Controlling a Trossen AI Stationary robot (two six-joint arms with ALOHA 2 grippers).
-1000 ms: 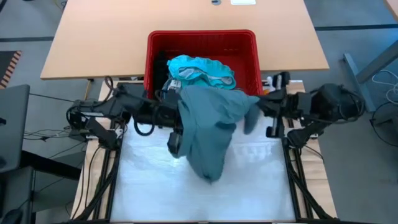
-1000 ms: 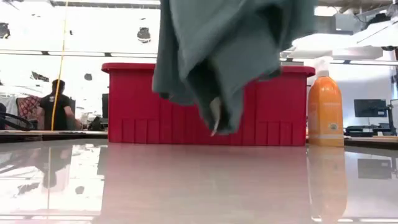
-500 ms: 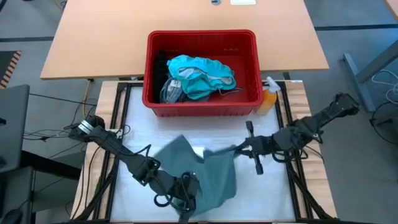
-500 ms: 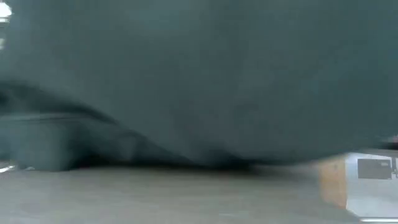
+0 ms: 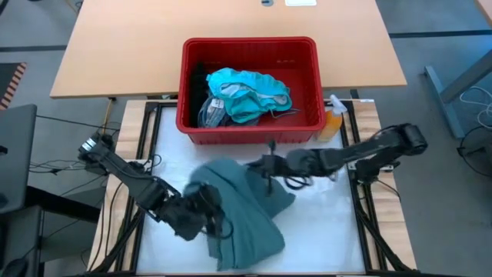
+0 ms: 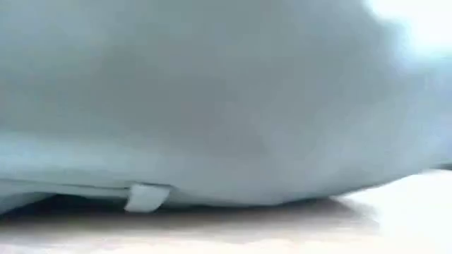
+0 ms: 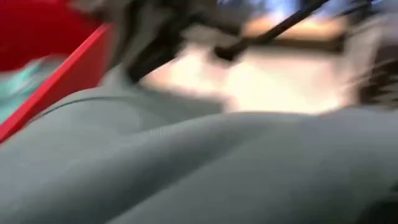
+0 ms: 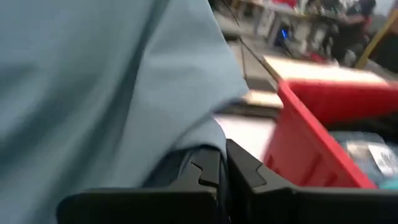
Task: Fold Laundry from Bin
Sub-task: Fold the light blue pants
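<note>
Overhead and wrist views of my workspace, largest item first. The bench [image 5: 323,231] has a pale sheet over its near half, where I work; behind it stands a separate tan table [image 5: 115,54].

The bin [image 5: 250,131], red with slotted sides, sits at the far edge of my bench, its rim also showing in my right wrist view [image 8: 311,124]. Inside it lies a bunched pile of laundry: a bright teal garment [image 5: 250,88] on top at centre, a blue-grey striped cloth [image 5: 211,111] just beside it toward my left, and a black piece [image 5: 198,81] against the bin's left wall.

The grey-green garment [image 5: 238,211] is out of the bin and hangs from my grippers over the pale sheet in front of it, well clear of the red wall. It fills the low view [image 6: 212,106], where a small white label [image 6: 147,197] hangs at its lower edge.

My left arm reaches in from the left, and my left tool [image 5: 207,219] is at the garment's left edge, partly buried in the folds; I cannot tell how its fingers stand. My right arm stretches across from the right, and my right tool [image 5: 269,165] is pinched narrow on the garment's upper right edge; the wrist view shows its dark fingers [image 8: 211,171] together with cloth draped over them.

An orange spray bottle [image 5: 332,119] stands just beside the bin's right corner.
</note>
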